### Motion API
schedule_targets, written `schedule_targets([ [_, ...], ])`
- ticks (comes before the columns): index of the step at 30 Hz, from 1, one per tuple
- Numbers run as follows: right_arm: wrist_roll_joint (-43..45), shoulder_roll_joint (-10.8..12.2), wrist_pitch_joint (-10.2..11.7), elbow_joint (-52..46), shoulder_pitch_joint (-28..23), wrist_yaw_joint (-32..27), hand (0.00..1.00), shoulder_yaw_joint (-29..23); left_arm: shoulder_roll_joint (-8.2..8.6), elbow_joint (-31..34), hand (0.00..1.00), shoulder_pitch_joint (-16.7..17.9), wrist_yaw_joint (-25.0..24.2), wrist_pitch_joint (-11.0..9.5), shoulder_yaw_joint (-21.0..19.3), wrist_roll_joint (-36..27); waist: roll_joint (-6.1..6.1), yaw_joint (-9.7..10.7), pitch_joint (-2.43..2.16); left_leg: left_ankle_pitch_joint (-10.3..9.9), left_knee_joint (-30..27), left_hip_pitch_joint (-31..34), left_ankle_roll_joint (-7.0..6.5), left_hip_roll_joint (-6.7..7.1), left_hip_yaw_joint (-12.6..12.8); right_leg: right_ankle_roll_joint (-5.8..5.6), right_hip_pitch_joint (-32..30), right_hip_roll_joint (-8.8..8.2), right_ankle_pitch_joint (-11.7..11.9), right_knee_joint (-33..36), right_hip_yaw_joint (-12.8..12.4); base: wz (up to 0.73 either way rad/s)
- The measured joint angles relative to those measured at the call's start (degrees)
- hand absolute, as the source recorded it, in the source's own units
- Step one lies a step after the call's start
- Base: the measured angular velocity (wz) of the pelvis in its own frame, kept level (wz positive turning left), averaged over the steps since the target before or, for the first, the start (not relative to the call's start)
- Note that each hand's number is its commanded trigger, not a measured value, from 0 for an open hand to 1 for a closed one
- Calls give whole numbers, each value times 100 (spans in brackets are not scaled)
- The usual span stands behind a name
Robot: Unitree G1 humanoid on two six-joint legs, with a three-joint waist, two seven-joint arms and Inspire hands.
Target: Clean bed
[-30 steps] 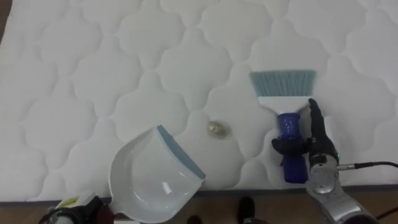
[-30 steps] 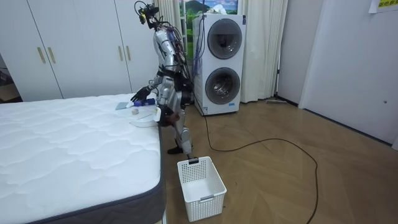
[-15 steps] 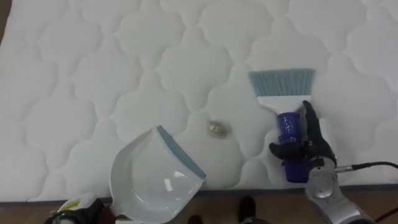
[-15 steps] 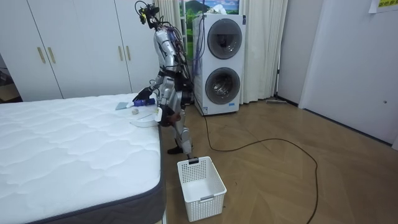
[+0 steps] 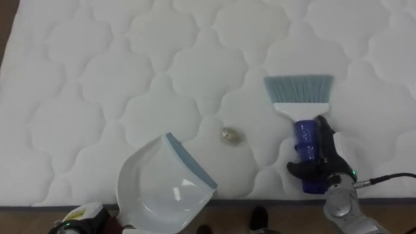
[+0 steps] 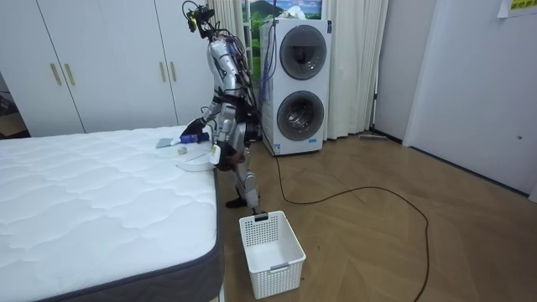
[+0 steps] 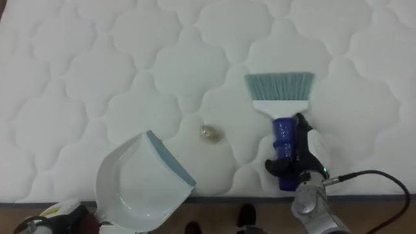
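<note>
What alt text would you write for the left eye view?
The robot's right hand is open around a blue-handled brush lying on a white quilted mattress. A small scrap lies between the brush and a white dustpan at the mattress's near edge.

The white quilted mattress (image 5: 97, 78) bears a small scrap (image 5: 230, 136), with a brush (image 5: 300, 97) at its 3 o'clock and a dustpan (image 5: 162, 188) at its 7 o'clock.
</note>
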State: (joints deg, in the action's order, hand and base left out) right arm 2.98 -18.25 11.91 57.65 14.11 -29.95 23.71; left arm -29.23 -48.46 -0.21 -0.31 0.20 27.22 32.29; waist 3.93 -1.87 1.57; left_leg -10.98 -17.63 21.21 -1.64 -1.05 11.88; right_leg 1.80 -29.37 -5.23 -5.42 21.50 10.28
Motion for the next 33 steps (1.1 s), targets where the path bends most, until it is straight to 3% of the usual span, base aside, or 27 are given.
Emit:
schedule_targets([
  [6, 212, -292, -206, 110, 155, -38, 100, -22, 78, -8, 100, -18, -17, 107, 10, 2, 21, -17, -25, 1, -1, -25, 2, -7, -26, 8, 58, 21, 4, -55, 33, 1],
  [12, 360, -272, -450, 319, 152, -99, 100, 4, 116, -8, 100, -46, -36, 162, 81, 1, 34, -23, -32, 2, 11, -43, 4, -9, -94, 11, 134, 26, 4, -107, 109, 6],
  [27, -182, -296, -581, 547, 78, 309, 100, -35, 108, 65, 100, -305, -270, 320, 97, 112, 20, -18, -34, 2, -19, -61, 2, -23, -97, -10, 166, -22, -15, -83, 113, 1],
  [30, -265, -299, -578, 664, 173, 460, 100, -98, 54, 150, 100, -337, -266, 320, 64, 239, -13, 2, -35, 5, -61, 9, -2, -7, -91, -18, 93, -44, -19, -37, 100, 0],
  [33, -259, -302, -580, 726, 295, 617, 100, -169, -68, 288, 100, -359, -254, 314, -21, 411, -139, -3, -16, 9, -88, 75, -8, 7, -112, -15, 20, -67, -31, 24, 113, 5],
])
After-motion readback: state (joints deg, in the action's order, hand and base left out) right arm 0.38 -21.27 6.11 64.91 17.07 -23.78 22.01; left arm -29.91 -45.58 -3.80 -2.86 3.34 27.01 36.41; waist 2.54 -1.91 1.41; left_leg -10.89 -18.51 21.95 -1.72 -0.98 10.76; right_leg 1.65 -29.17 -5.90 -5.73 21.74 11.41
